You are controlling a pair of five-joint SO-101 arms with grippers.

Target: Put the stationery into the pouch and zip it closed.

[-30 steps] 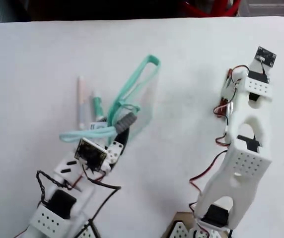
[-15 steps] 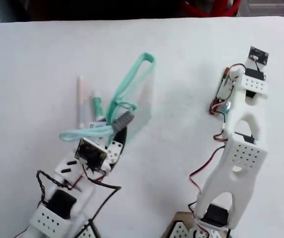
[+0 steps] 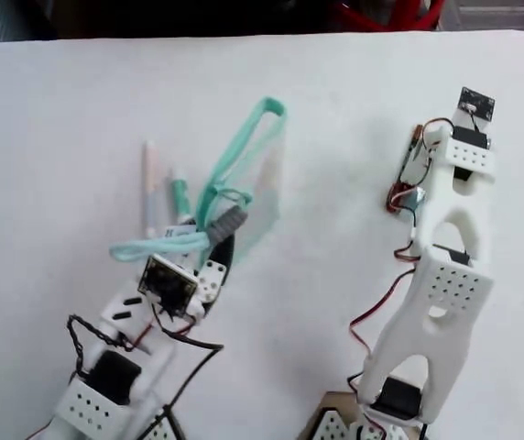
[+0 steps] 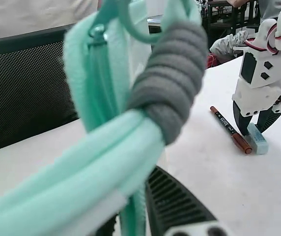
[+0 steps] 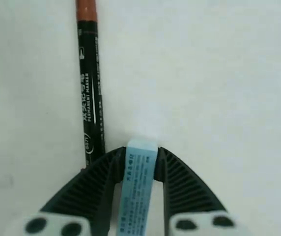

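Right wrist view: the eraser (image 5: 138, 182) sits on the table (image 5: 219, 73), clamped in the right hand (image 5: 139, 153), with the marker (image 5: 89, 88) just beside that hand. The left hand (image 3: 225, 234) pinches the pouch (image 3: 244, 174) rim and holds it up, well apart from the right hand. The eraser should be lifted straight, carried over the mouth and released only once inside. Since a second ago the right arm (image 3: 441, 293) has shifted inward and the pouch has tilted slightly.

Plain white tabletop (image 3: 51, 101). Lying flat on it: a pale pink pen (image 3: 150, 188) right beside a green pen (image 3: 180, 194). Well apart from those, a black marker with a brown cap (image 5: 90, 88) and a light blue block eraser (image 5: 136, 182) just beside it.
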